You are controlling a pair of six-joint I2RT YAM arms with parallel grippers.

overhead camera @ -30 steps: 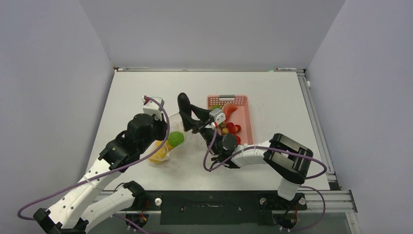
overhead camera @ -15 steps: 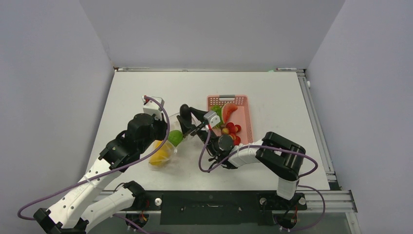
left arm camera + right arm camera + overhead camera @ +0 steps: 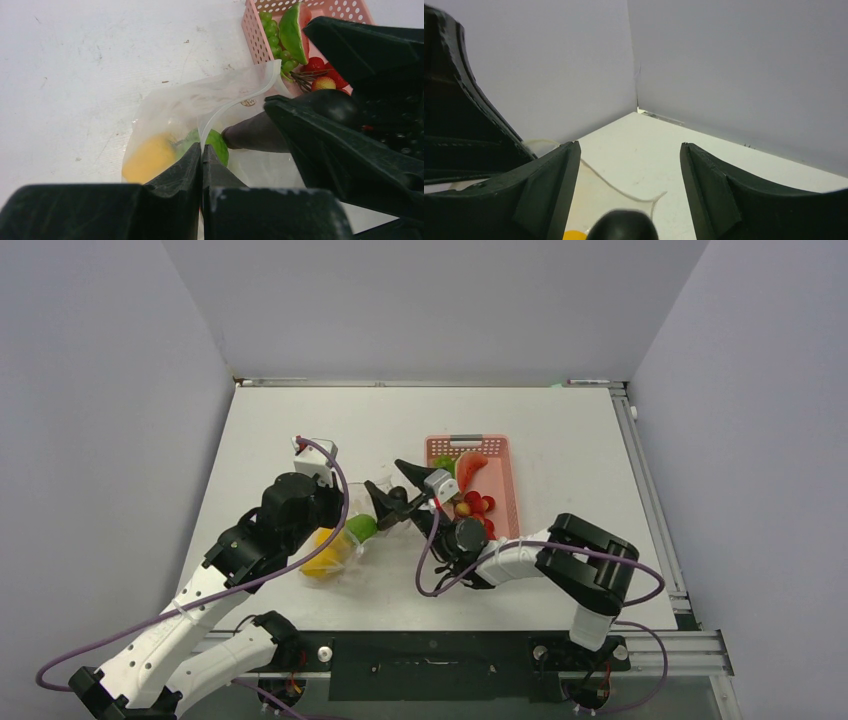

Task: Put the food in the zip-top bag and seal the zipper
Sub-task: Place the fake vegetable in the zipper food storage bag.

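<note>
The left gripper (image 3: 201, 150) pinches the rim of the zip-top bag (image 3: 170, 107), which lies on the table (image 3: 75, 75) holding a yellow fruit (image 3: 149, 161) and a green piece (image 3: 217, 147). The eggplant (image 3: 252, 134) pokes into its mouth under the right gripper (image 3: 628, 146), whose fingers are spread wide, beside the pink basket (image 3: 250, 35).

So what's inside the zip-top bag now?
A yellow fruit, a green piece and an eggplant poking in at the mouth. The left gripper hides the near end of the bag.

I see pale lavender walls (image 3: 430, 310) closing in my white surface (image 3: 560, 420) on three sides, a metal rail (image 3: 652, 502) along its right edge.
</note>
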